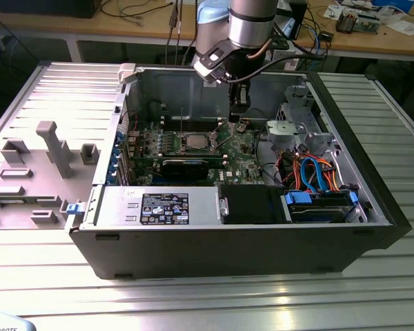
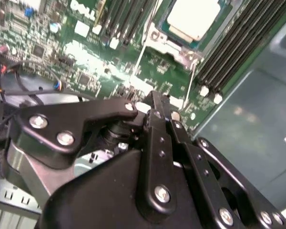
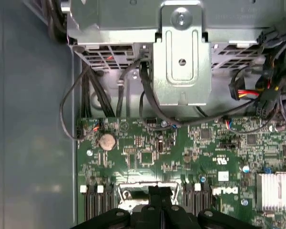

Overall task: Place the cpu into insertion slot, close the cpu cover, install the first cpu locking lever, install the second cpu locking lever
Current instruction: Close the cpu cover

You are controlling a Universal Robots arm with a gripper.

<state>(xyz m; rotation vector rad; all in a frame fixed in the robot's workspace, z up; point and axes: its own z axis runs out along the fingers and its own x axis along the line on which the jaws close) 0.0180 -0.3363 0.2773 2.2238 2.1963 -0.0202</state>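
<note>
The cpu (image 2: 195, 16) sits in the socket with the cover (image 2: 176, 47) open. The gripper (image 2: 155, 98), fingers together and empty, hangs near a lever (image 2: 193, 81); probably the lever step, which needs exact tip aim.

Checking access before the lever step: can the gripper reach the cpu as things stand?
Probably yes: the gripper hangs low over the board beside the cpu, though with the raised levers standing between them.

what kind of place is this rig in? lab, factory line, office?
Most likely a robotics or electronics lab. A robot arm reaches into an opened computer case lying on a ribbed metal table, and the wooden benches behind are strewn with cables and small parts.
</note>
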